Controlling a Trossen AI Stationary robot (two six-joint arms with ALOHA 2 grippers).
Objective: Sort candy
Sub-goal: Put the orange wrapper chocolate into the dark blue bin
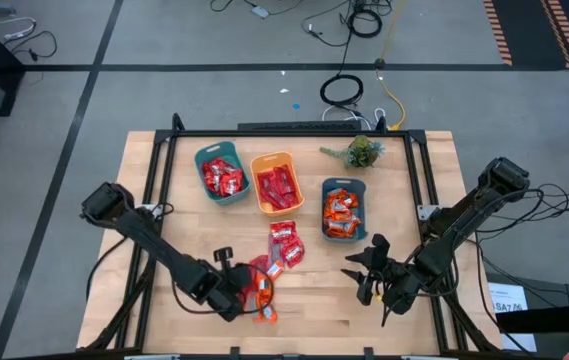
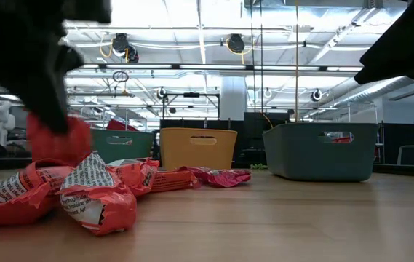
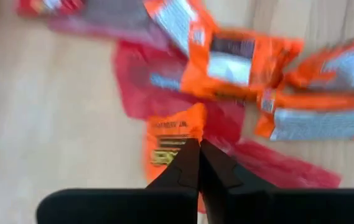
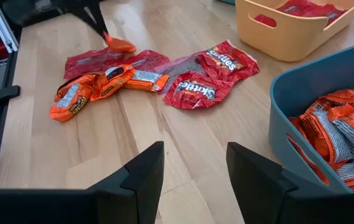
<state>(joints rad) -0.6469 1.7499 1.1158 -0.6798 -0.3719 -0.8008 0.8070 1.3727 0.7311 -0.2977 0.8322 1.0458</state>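
Note:
A loose pile of candy (image 1: 261, 288) lies near the table's front edge: orange packets (image 4: 80, 93) and flat red ones (image 4: 201, 81). My left gripper (image 1: 245, 293) stands over the pile's left side, shut on one orange candy (image 3: 173, 134). A few more red candies (image 1: 285, 243) lie toward the table's middle. My right gripper (image 1: 366, 272) hangs open above bare wood to the right of the pile, holding nothing. Three bins stand in a row farther back, each with candy in it. My left gripper pinches one orange candy by its near edge (image 3: 183, 134) between its two shut fingertips. The fingers slant steeply down onto it from above (image 4: 105, 34). The packet hangs below the tips (image 2: 57, 142), just over the pile; whether it is clear of the pile I cannot tell.
A teal bin (image 1: 221, 175) with red candy, an orange bin (image 1: 276, 183) with red candy and a teal bin (image 1: 344, 208) with orange candy stand mid-table. A small green plant (image 1: 362, 152) sits at the back. Bare wood lies between the pile and my right gripper.

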